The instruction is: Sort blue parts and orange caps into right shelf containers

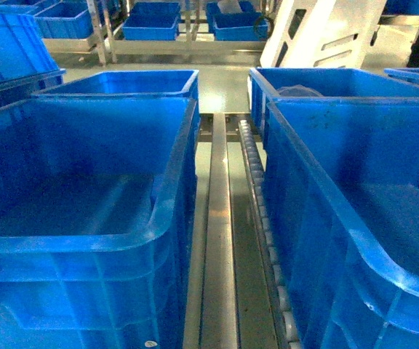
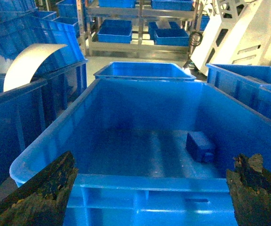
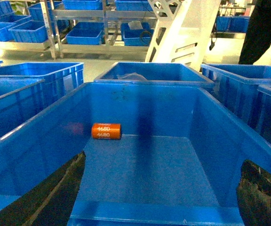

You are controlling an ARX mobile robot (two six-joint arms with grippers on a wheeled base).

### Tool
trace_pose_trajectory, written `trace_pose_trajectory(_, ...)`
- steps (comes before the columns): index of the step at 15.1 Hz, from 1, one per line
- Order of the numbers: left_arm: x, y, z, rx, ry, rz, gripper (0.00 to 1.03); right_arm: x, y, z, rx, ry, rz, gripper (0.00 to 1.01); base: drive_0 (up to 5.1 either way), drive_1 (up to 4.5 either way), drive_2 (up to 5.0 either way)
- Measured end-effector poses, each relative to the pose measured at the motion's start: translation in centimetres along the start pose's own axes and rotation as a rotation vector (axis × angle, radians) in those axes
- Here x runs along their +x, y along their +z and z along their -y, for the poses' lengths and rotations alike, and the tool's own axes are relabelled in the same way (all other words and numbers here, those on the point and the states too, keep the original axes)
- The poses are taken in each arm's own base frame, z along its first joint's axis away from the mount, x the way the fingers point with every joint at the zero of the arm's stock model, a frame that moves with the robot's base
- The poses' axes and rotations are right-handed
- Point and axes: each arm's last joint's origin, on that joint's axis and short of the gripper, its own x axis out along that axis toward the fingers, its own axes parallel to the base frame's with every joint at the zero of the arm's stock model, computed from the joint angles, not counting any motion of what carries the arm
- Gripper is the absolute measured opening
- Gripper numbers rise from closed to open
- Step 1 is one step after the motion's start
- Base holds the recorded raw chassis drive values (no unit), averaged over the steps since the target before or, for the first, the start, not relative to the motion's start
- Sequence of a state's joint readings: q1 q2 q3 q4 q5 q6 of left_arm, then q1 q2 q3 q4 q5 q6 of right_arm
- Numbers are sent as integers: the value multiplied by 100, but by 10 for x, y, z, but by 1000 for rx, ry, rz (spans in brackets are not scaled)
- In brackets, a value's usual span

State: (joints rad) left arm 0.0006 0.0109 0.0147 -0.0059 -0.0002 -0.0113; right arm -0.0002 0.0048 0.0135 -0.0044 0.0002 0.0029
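In the left wrist view a dark blue blocky part (image 2: 200, 147) lies on the floor of a blue crate (image 2: 140, 181), towards its right wall. My left gripper (image 2: 156, 165) hangs open just before that crate's near rim, holding nothing. An orange cap (image 3: 106, 131) printed 4680 lies on its side at the far left of the floor of another blue crate (image 3: 140, 212). The right gripper (image 3: 163, 162) is open and empty over that crate's near end. The head view shows a left crate (image 1: 86, 243) and a right crate (image 1: 318, 190); neither gripper, part nor cap shows there.
A metal roller track (image 1: 228, 240) runs between the two near crates. More blue crates (image 1: 122, 81) stand behind and beside them. A white curved sheet (image 2: 27, 61) sticks up at left. A white frame (image 1: 326, 33) and metal shelving with bins (image 1: 151, 25) stand at the back.
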Motion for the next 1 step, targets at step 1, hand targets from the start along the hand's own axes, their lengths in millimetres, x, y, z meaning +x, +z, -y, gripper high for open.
trace_pose_trajectory(1, 0, 0, 0, 0, 0, 0, 98, 0, 0, 0, 0, 0, 0, 98, 0, 0, 0)
